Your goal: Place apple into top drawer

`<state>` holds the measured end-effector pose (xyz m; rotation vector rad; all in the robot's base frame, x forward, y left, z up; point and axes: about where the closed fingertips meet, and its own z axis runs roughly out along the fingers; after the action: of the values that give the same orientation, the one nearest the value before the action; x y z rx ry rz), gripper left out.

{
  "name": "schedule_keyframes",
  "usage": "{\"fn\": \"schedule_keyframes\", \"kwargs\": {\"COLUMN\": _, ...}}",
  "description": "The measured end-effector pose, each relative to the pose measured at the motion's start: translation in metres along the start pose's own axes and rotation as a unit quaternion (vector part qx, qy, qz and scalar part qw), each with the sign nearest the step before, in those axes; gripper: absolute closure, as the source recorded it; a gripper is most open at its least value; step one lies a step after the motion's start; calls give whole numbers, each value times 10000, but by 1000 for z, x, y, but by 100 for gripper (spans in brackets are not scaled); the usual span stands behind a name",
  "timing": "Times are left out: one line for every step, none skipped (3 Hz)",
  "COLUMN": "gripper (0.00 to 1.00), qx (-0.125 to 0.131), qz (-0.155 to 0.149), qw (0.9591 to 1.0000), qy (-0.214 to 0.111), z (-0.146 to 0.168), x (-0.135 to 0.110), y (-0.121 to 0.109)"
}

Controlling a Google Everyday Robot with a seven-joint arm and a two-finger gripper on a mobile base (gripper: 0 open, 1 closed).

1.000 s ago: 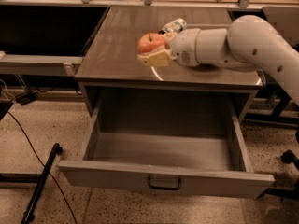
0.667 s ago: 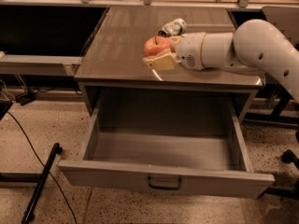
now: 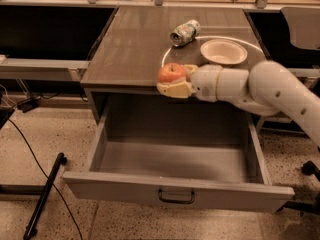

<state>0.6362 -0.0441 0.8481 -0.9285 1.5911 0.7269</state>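
The red-orange apple (image 3: 172,72) is held in my gripper (image 3: 173,83), whose cream fingers (image 3: 175,90) close around it from the right. The white arm comes in from the right side. The apple hangs at the front edge of the cabinet top, just above the back of the top drawer (image 3: 175,159). The grey drawer is pulled wide open and its inside is bare. Its flat front panel carries a small dark handle (image 3: 176,196) at the centre.
A crushed can (image 3: 184,33) lies on its side on the brown cabinet top (image 3: 130,49), with a white bowl (image 3: 223,51) to its right. A black pole and cable (image 3: 42,196) lie on the speckled floor at the left. A dark table stands at the left.
My gripper has carried the apple forward and down from over the cabinet top to its front edge, above the open drawer.
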Motion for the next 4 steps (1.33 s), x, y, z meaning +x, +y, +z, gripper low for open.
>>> {"fn": "schedule_keyframes", "kwargs": {"gripper": 100, "qx": -126, "qz": 96, "qw": 9984, "qy": -537, "z": -22, "x": 33, "y": 11}}
{"fn": "schedule_keyframes", "kwargs": {"gripper": 100, "qx": -162, "qz": 42, "qw": 9986, "qy": -504, "z": -22, "x": 33, "y": 12}}
{"fn": "schedule_keyframes", "kwargs": {"gripper": 100, "qx": -648, "qz": -681, "qw": 9956, "qy": -70, "z": -16, "x": 33, "y": 26}}
{"fn": "schedule_keyframes", "kwargs": {"gripper": 100, "qx": -1329, "qz": -1789, "qw": 9746, "qy": 205, "z": -15, "x": 25, "y": 42}}
